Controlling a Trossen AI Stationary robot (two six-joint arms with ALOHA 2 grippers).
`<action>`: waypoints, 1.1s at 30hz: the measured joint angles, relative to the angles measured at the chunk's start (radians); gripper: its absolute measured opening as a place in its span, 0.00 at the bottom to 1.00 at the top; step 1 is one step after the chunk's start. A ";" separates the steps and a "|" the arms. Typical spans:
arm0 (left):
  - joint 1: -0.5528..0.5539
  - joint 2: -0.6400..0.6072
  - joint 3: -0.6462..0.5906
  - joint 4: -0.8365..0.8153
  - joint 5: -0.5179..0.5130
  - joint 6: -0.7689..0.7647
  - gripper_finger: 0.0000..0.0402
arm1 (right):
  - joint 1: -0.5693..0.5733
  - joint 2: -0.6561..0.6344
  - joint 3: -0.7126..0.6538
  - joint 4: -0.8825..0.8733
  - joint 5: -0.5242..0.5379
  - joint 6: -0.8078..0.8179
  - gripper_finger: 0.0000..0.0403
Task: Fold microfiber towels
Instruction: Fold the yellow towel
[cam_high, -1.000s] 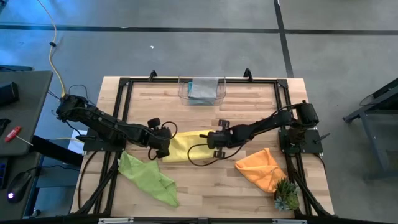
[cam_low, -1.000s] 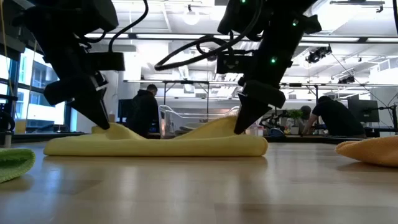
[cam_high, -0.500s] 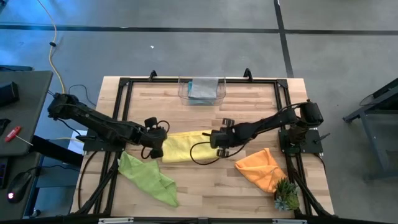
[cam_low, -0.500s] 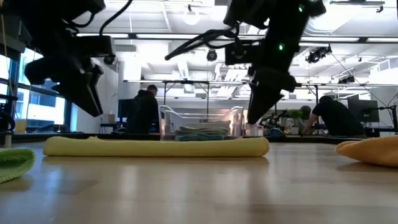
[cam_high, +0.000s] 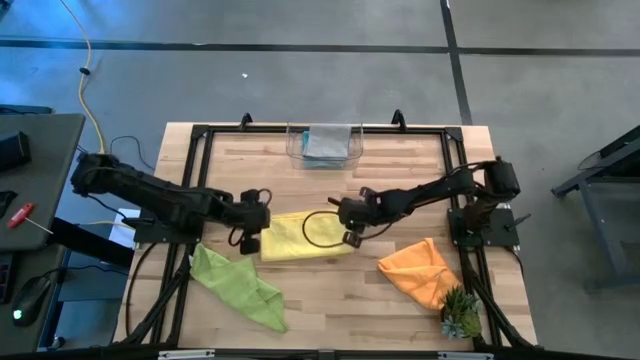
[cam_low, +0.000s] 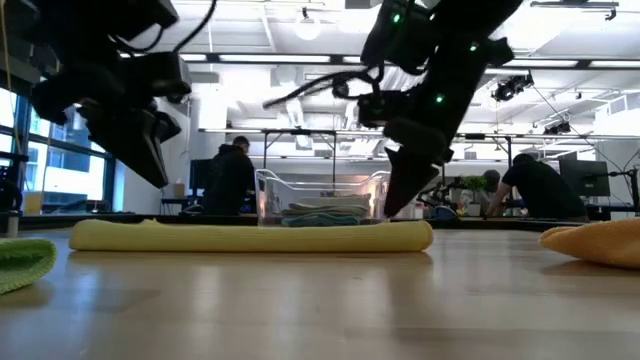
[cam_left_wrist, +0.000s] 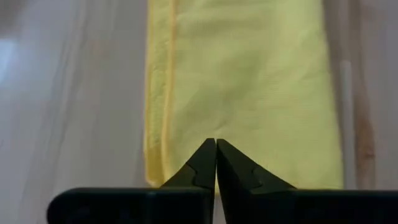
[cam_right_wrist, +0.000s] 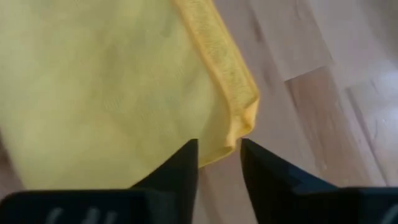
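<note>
The yellow towel (cam_high: 300, 235) lies folded flat in a long strip at the table's middle; the low view shows the strip (cam_low: 250, 236) resting on the wood. My left gripper (cam_left_wrist: 216, 144) is shut and empty. It hangs above the towel's left end (cam_low: 160, 180). My right gripper (cam_right_wrist: 219, 149) is open above the towel's right end (cam_low: 398, 208). Its fingers stand on either side of a towel corner (cam_right_wrist: 239, 121) without touching it. A lime green towel (cam_high: 240, 285) lies crumpled at the front left, and an orange towel (cam_high: 420, 272) at the front right.
A clear bin (cam_high: 323, 145) holding folded cloths stands at the table's far edge. A small spiky plant (cam_high: 462, 315) sits at the front right corner, by the orange towel. A black frame (cam_high: 200, 135) runs around the tabletop. People stand in the room behind (cam_low: 232, 180).
A second ago both grippers were down on the yellow towel's two ends, with the cloth humped up under them. Both have let go, and the left one has risen. The humps have dropped and the towel now lies flat.
</note>
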 joint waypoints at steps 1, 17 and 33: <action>0.018 0.001 0.000 -0.004 0.017 0.009 0.02 | -0.008 0.000 0.000 0.003 -0.005 -0.008 0.33; 0.184 0.154 0.000 -0.015 0.165 0.172 0.30 | -0.096 0.019 0.000 0.029 -0.158 -0.066 0.38; 0.201 0.167 0.000 -0.040 0.144 0.180 0.01 | -0.120 0.041 -0.001 0.055 -0.136 -0.163 0.02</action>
